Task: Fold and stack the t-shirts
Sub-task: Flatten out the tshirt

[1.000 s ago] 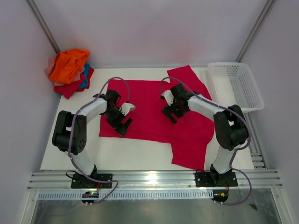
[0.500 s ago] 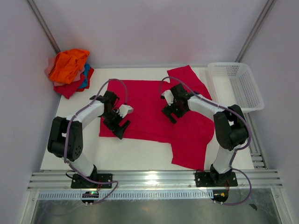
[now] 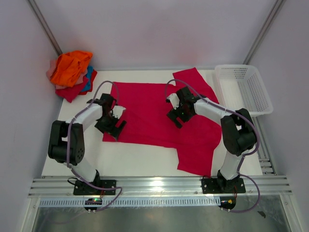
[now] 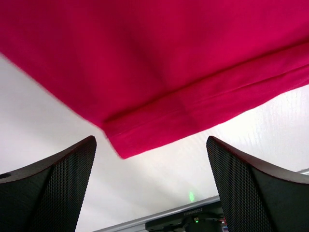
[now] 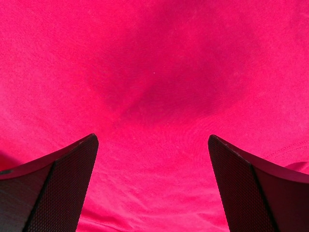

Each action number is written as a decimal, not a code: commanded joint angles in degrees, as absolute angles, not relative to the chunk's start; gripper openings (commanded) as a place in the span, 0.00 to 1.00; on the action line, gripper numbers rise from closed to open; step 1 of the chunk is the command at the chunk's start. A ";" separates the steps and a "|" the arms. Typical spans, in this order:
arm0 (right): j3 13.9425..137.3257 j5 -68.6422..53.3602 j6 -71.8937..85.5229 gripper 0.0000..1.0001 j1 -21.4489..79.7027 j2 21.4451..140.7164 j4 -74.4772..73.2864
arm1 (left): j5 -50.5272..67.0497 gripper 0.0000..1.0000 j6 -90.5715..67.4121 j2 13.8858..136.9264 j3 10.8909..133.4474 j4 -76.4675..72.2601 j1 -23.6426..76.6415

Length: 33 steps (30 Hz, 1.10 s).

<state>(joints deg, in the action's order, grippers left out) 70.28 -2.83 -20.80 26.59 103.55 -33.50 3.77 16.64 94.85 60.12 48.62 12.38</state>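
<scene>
- Now, your left gripper stands wide open over the near-left hem corner of the crimson t-shirt; carry on left past that corner, still open and empty.
- Your right gripper, also wide open, hovers above mid-cloth, holding nothing.
- Far left, the other t-shirts sit heaped, well apart from both grippers.

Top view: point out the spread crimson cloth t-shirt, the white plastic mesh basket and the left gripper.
Crimson t-shirt (image 3: 149, 104), top view, body middle.
Mesh basket (image 3: 244, 92), top view, bare floor.
Left gripper (image 3: 111, 131), top view, between fingertips.
</scene>
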 commanded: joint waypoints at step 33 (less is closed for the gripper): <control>69.96 -4.83 -20.56 0.99 26.98 101.51 -33.13 | 48.79 0.93 46.05 110.13 80.60 91.84 -24.43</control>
